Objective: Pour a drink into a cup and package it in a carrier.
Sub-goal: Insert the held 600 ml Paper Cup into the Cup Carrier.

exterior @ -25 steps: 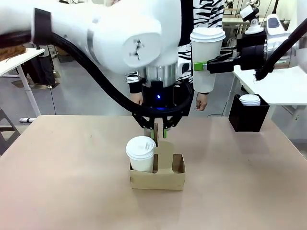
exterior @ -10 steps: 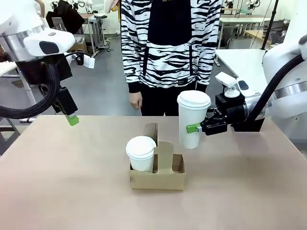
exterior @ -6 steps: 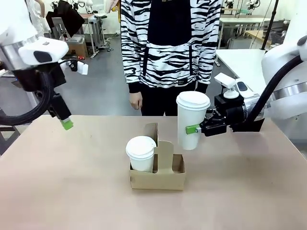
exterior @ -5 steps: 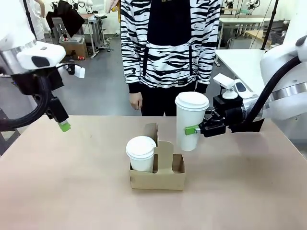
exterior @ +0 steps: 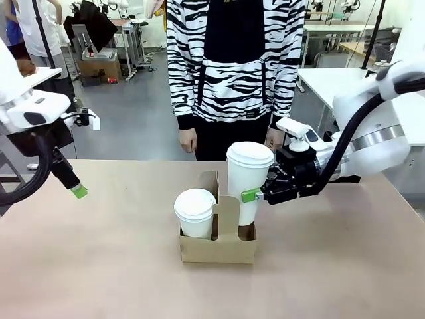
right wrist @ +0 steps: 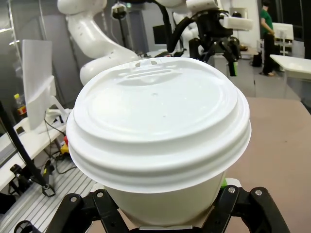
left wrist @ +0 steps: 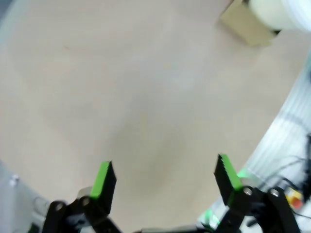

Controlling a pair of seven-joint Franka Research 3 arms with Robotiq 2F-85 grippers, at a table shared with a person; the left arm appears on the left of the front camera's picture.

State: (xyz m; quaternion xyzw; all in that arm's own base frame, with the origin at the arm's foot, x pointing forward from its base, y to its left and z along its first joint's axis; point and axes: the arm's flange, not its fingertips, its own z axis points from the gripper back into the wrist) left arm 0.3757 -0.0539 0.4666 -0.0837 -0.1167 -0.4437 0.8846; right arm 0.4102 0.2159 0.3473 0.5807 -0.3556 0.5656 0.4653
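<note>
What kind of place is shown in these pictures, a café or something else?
Probably a robotics lab or workshop, not a café: another white robot arm stands at a table behind, white work tables fill the room, and equipment and cables lie about.

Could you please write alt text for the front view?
The right end effector holds a lidded white paper cup over the right slot of a brown cardboard carrier, whose left slot holds another lidded cup. The left end effector hangs open at the table's left.
</note>
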